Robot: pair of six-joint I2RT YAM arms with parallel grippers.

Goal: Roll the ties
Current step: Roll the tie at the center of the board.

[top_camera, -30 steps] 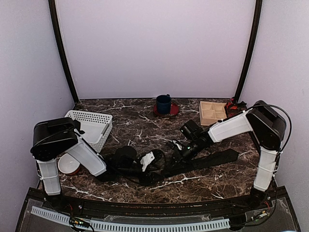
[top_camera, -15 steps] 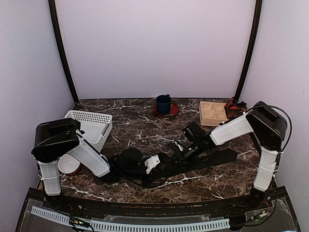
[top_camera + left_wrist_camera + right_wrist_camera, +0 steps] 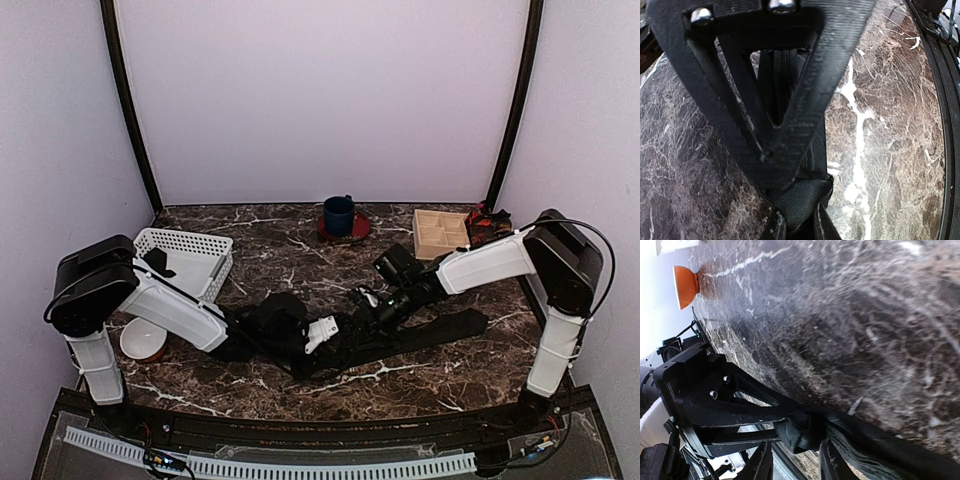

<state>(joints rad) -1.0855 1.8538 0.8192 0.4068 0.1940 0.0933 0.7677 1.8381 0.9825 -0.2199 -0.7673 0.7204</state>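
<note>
One black tie (image 3: pixel 440 328) lies across the middle of the table, its wide end to the right. Its folded left end (image 3: pixel 807 196) is pinched at the tips of my left gripper (image 3: pixel 767 157), which is shut on it. In the top view the left gripper (image 3: pixel 338 338) reaches in low from the left. My right gripper (image 3: pixel 373 317) meets it from the right. In the right wrist view my right gripper (image 3: pixel 797 460) has its fingers (image 3: pixel 761 462) apart on either side of the bunched tie end (image 3: pixel 802 432), so it is open.
A white basket (image 3: pixel 205 250) stands at the left with a white bowl (image 3: pixel 140 345) in front of it. At the back are a blue mug (image 3: pixel 338 214) on a red coaster, a wooden compartment tray (image 3: pixel 440 232) and a red-and-black object (image 3: pixel 486 222).
My left gripper has shut on the tie's end. My right gripper has opened from shut.
</note>
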